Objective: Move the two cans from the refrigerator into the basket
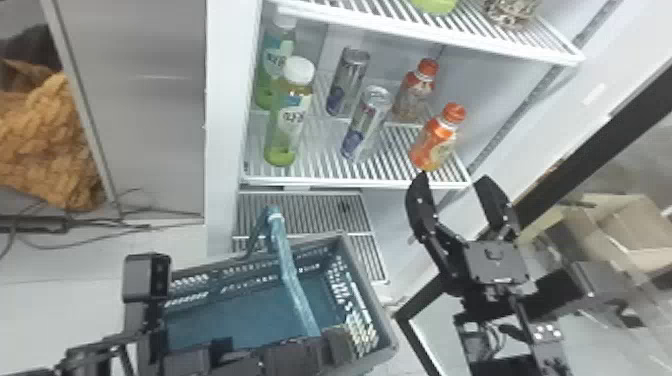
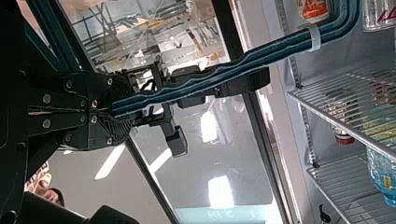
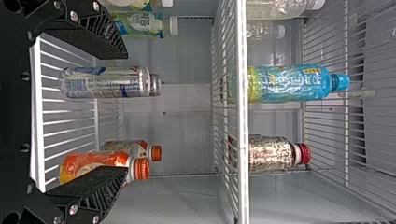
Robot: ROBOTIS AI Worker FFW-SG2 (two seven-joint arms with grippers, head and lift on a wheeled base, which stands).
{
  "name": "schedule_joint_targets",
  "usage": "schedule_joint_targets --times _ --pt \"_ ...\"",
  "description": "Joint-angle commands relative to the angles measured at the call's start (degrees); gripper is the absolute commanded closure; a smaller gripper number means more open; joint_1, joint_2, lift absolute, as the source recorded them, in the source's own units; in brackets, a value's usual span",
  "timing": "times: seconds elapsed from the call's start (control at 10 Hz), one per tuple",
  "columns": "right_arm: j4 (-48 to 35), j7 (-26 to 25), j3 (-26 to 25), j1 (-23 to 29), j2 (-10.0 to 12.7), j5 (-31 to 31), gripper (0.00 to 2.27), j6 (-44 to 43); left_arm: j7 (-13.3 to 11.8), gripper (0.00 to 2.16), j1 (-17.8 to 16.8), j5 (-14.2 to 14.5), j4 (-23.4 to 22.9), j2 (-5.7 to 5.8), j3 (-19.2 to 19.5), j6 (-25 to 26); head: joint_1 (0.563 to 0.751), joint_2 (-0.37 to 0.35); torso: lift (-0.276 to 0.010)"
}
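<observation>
While the left tool (image 1: pixel 330 342) is clamped on the handle (image 1: pixel 295 282) of the basket (image 1: pixel 378 312), the right tool (image 1: pixel 452 181) has its fingers wide apart, near the front edge of the refrigerator shelf (image 1: pixel 325 182). Upright on that shelf, the front can (image 1: pixel 368 122) and the rear can (image 1: pixel 348 80) stand one behind the other, between the green bottles (image 1: pixel 290 117) and the orange-capped bottles (image 1: pixel 435 142). Lower down, the basket sits in front of the refrigerator (image 1: pixel 225 125).

Before me, the white wire shelf (image 1: pixel 350 181) bears three pairs, all upright. In the middle I see a nearer can (image 1: pixel 369 120) and a farther can (image 1: pixel 348 82); on my left, a nearer green bottle (image 1: pixel 289 117) and a farther green bottle (image 1: pixel 275 62); on my right, a nearer orange bottle (image 1: pixel 434 143) and a farther orange-capped bottle (image 1: pixel 414 92).
</observation>
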Motion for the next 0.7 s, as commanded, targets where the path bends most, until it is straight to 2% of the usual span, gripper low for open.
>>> schedule_joint_targets --times 0.0,0.6 --pt "-0.1 0.0 0.2 -0.1 -0.1 0.0 0.17 0.0 0.0 1.16 0.0 0.0 0.0 -0.05 0.1 0.0 0.695 -0.35 -0.276" --pt "0.6 0.0 1.5 -0.8 -0.7 -0.2 0.17 0.0 0.0 1.16 0.0 0.1 -0.1 0.04 0.1 -0.1 0.695 -0.35 -0.276"
